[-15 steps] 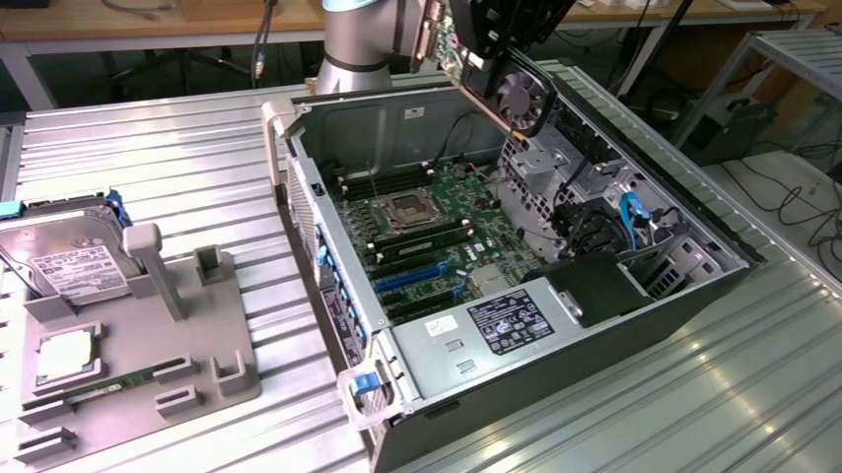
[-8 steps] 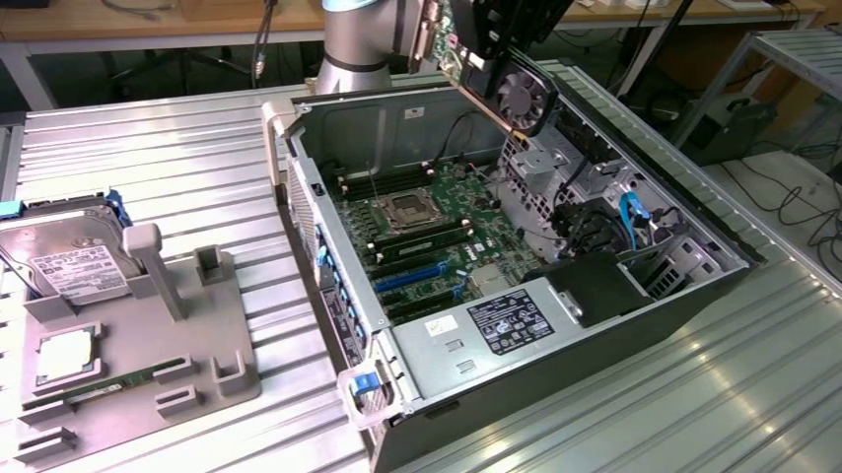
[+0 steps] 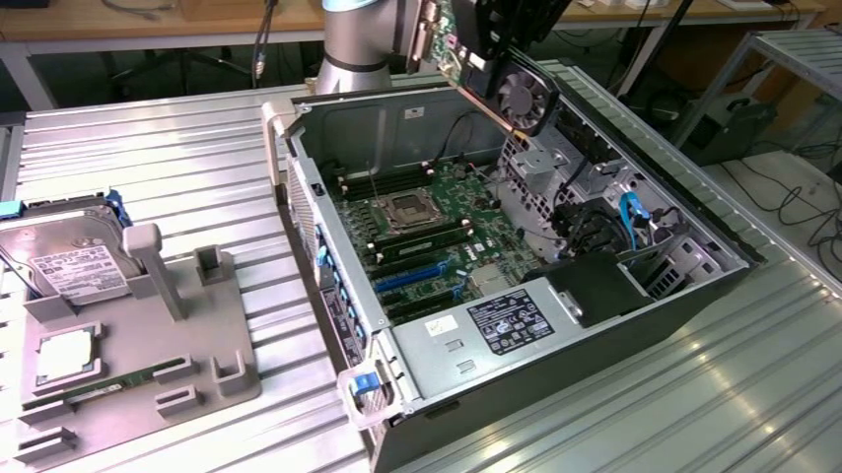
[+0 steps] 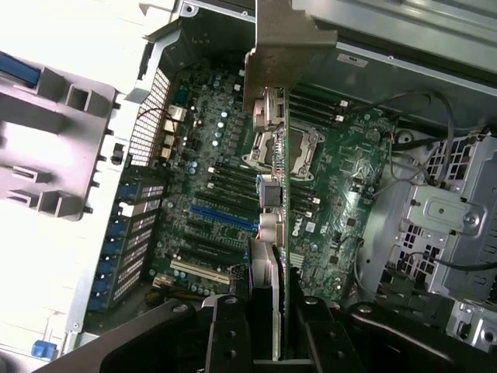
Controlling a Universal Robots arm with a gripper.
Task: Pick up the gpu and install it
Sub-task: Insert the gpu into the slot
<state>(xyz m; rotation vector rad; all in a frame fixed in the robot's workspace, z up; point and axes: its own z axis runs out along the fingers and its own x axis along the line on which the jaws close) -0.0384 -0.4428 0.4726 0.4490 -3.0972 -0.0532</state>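
Note:
My gripper (image 3: 511, 28) is shut on the gpu (image 3: 494, 74), holding it in the air above the back of the open computer case (image 3: 329, 296). The card has a green board, a black round fan (image 3: 529, 96) and a silver bracket (image 3: 424, 39) at one end. In the wrist view the gpu (image 4: 281, 225) is seen edge-on between my two black fingers (image 4: 229, 338), its bracket (image 4: 287, 39) at the far end. Below it lies the green motherboard (image 4: 349, 179) with its blue expansion slots (image 4: 225, 218), also seen as blue slots (image 3: 414, 278) in the exterior view.
Inside the case sit a power supply (image 3: 507, 320), a drive cage (image 3: 533, 182) and blue cables (image 3: 632, 222). On the exterior view's left a grey fixture (image 3: 177, 325) holds a silver hard drive (image 3: 73, 261), a processor (image 3: 66, 355) and a memory stick (image 3: 125, 379).

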